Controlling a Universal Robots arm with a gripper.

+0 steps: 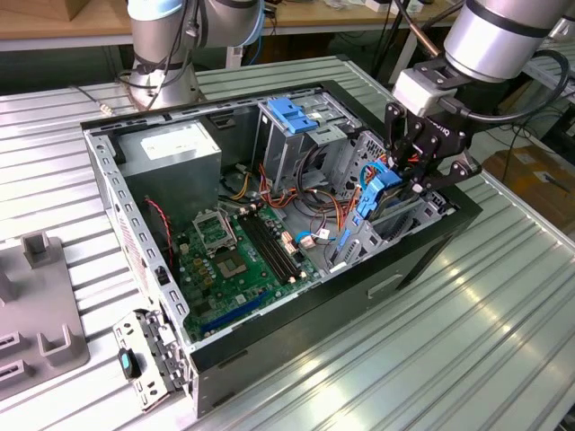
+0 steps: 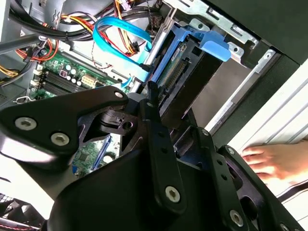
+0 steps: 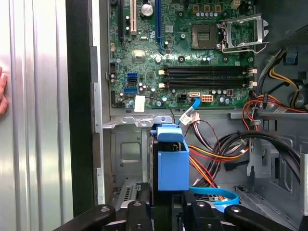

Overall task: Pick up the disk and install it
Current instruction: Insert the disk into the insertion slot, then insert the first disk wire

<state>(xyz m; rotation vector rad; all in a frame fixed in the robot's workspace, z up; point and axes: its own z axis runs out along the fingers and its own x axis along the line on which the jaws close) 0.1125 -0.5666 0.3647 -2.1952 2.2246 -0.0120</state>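
Gripper (image 1: 406,182) clenching jaws on hard drive (image 3: 172,163), holding it edge-up inside open computer case (image 1: 296,341), beside motherboard (image 1: 234,256); person's hand (image 2: 267,161) resting on ribbed table (image 3: 38,144) outside case wall

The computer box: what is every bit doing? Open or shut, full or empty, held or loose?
computer case: lying on its side, side cover off
disk: gripped, down inside the case
hand: shut on the disk
processor socket: metal frame flipped open, no cooler on it
memory slots: empty
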